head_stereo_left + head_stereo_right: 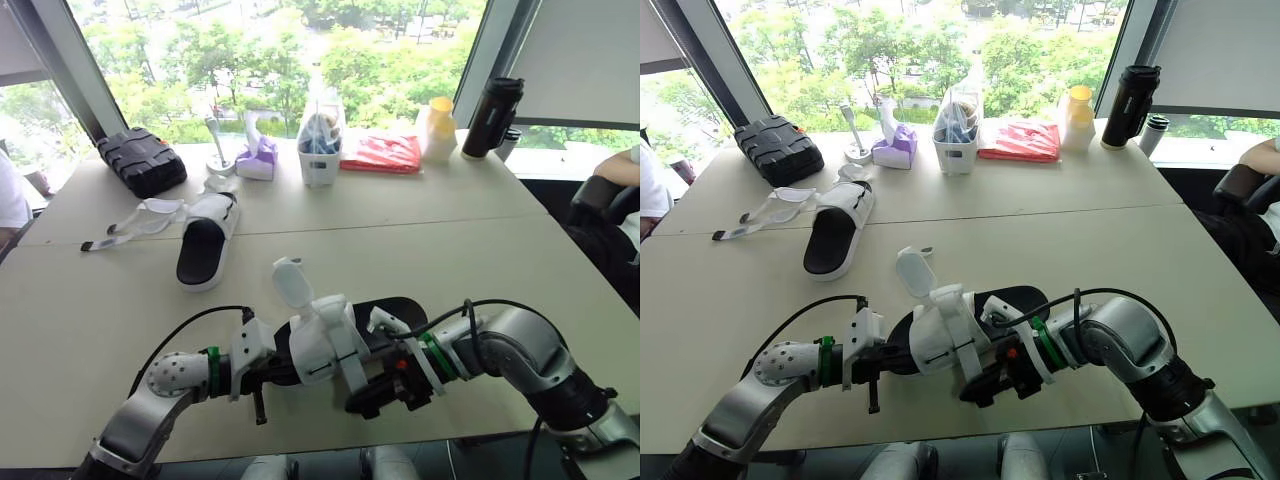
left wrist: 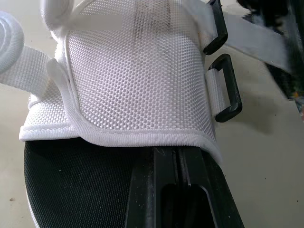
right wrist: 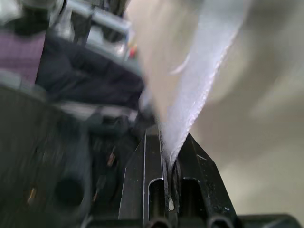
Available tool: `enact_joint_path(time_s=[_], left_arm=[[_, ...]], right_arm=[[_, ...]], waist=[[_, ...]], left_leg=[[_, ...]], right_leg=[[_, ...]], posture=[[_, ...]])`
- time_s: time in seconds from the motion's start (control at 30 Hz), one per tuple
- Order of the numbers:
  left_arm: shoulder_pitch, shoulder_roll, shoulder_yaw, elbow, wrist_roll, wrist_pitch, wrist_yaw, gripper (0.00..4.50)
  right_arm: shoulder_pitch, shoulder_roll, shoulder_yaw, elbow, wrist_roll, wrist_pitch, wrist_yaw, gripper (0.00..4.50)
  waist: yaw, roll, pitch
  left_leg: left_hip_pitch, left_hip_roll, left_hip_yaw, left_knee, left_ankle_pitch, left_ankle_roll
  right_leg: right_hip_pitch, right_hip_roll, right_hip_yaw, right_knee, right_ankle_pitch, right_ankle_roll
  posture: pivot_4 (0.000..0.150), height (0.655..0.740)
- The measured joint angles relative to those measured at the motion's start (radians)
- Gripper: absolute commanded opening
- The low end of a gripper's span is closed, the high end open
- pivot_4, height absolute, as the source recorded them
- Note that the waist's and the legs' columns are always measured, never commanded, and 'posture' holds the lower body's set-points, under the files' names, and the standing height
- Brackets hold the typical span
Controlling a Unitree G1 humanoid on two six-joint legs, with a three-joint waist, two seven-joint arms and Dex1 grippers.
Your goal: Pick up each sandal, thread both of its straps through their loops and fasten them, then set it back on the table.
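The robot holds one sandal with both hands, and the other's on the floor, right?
No. The other sandal lies on the table, not the floor; see the left eye view. The left end effector and right end effector do hold the near sandal.

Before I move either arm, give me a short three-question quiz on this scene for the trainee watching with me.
1. True or false: the second sandal lies on the table with its straps loose.
2. What does the right hand pinch? A. a white strap B. a shoelace C. a towel
3. In the left wrist view, how many black loops show on the held sandal?
Key: 1 true; 2 A; 3 two.
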Motion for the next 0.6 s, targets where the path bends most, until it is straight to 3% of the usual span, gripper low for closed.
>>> enact_joint_path(time_s=[0.37, 0.6], left_arm=[[-0.022, 0.002, -0.001, 0.012, 0.000, 0.015, -0.021, 0.00], [-0.058, 0.003, -0.019, 0.048, 0.024, -0.003, -0.042, 0.00]], right_arm=[[0.048, -0.127, 0.051, -0.089, 0.001, -0.060, 0.076, 0.06], [-0.028, -0.168, -0.032, -0.135, 0.066, -0.051, 0.109, 0.06]], waist=[[0.001, 0.000, 0.000], [0.003, 0.000, 0.000]], left_leg=[[0.000, 0.000, 0.000, 0.000, 0.000, 0.000], [0.001, 0.000, 0.000, 0.000, 0.000, 0.000]], right_leg=[[0.000, 0.000, 0.000, 0.000, -0.003, 0.005], [0.001, 0.000, 0.000, 0.000, -0.003, 0.005]], posture=[[0.150, 0.7400], [0.150, 0.7400]])
